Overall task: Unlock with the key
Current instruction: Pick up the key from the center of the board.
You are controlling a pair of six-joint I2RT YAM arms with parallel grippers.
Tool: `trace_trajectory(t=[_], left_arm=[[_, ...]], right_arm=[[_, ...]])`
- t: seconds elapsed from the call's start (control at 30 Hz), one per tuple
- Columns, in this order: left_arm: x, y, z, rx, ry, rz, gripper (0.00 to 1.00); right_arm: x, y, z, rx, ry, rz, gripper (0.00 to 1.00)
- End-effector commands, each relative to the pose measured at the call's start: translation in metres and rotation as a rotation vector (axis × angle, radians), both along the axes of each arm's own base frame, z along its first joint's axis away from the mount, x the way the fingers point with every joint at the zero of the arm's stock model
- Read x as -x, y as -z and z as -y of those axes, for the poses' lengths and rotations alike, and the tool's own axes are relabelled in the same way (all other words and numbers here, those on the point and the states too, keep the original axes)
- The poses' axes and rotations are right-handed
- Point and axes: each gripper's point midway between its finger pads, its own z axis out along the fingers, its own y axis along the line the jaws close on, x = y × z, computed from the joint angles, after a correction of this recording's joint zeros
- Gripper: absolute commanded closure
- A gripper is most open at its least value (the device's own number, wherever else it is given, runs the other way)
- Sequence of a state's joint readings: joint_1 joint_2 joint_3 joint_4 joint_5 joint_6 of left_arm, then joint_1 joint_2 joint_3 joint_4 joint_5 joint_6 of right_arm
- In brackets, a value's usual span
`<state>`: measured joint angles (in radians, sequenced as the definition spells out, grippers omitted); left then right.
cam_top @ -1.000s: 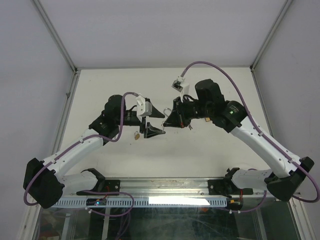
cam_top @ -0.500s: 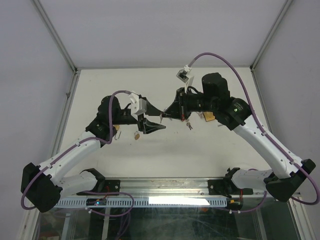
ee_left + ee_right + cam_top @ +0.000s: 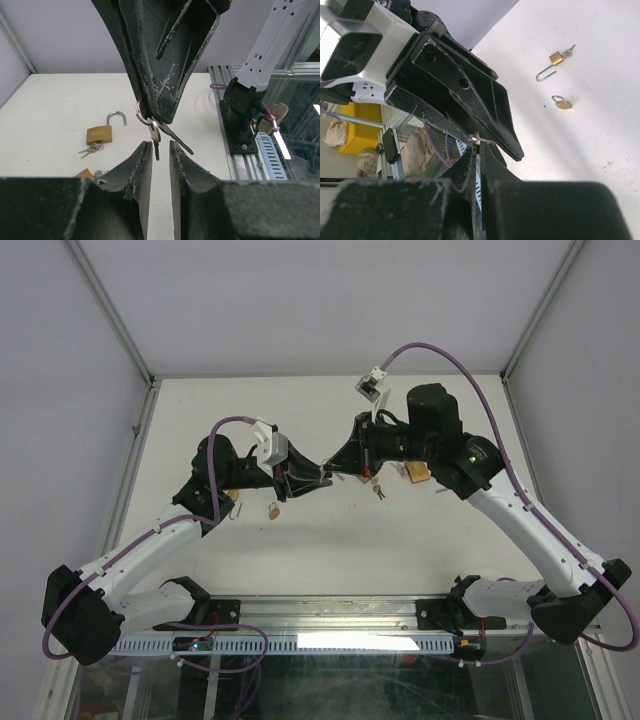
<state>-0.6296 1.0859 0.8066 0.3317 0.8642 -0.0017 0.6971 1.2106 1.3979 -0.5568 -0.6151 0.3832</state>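
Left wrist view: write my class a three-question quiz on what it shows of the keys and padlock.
1. True or false: the right gripper holds the key ring.
2. The shackle of the brass padlock is: A open, B shut, C missing.
3. Fill in: the tip of the hanging key sits ___ the fingers of the left gripper.
Key: 1 true; 2 A; 3 between.

A white table [image 3: 400, 560] is spanning the base of a booth. Pale grey walls [image 3: 60, 390] are closing it in on three sides, with metal posts [image 3: 110, 315] running up the two rear corners. A bright strip [image 3: 355, 642] is glowing along the slotted rail [image 3: 150, 645] at the near edge.
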Motion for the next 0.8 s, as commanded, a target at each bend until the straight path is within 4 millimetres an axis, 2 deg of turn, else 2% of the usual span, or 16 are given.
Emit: trace_trajectory(t=[0.0, 0.1, 0.17, 0.2, 0.23, 0.47, 0.6, 0.77], left_arm=[[0.007, -0.023, -0.001, 0.061, 0.005, 0.048, 0.79], [0.008, -0.024, -0.001, 0.062, 0.010, 0.044, 0.81], [0.008, -0.026, -0.001, 0.069, 0.005, 0.044, 0.91], [0.007, -0.027, -0.002, 0.073, -0.001, 0.044, 0.99], [0.007, -0.029, -0.002, 0.077, -0.006, 0.044, 1.00], [0.007, -0.031, -0.003, 0.040, -0.009, -0.013, 1.00], [0.006, -0.021, -0.004, -0.036, -0.002, -0.020, 1.00], [0.002, -0.019, -0.005, -0.081, -0.016, -0.011, 1.00]], right_arm=[[0.005, -0.027, 0.003, -0.081, -0.012, 0.060, 1.00], [0.005, -0.028, 0.003, -0.088, -0.012, 0.064, 1.00], [0.005, -0.027, 0.003, -0.086, -0.015, 0.057, 1.00], [0.005, -0.025, 0.003, -0.084, -0.015, 0.053, 1.00], [0.005, -0.023, 0.004, -0.081, -0.016, 0.048, 1.00], [0.005, -0.014, 0.013, -0.064, -0.012, 0.036, 1.00], [0.004, -0.006, 0.019, -0.042, -0.014, 0.029, 1.00], [0.005, -0.003, 0.017, -0.036, -0.039, 0.010, 1.00]])
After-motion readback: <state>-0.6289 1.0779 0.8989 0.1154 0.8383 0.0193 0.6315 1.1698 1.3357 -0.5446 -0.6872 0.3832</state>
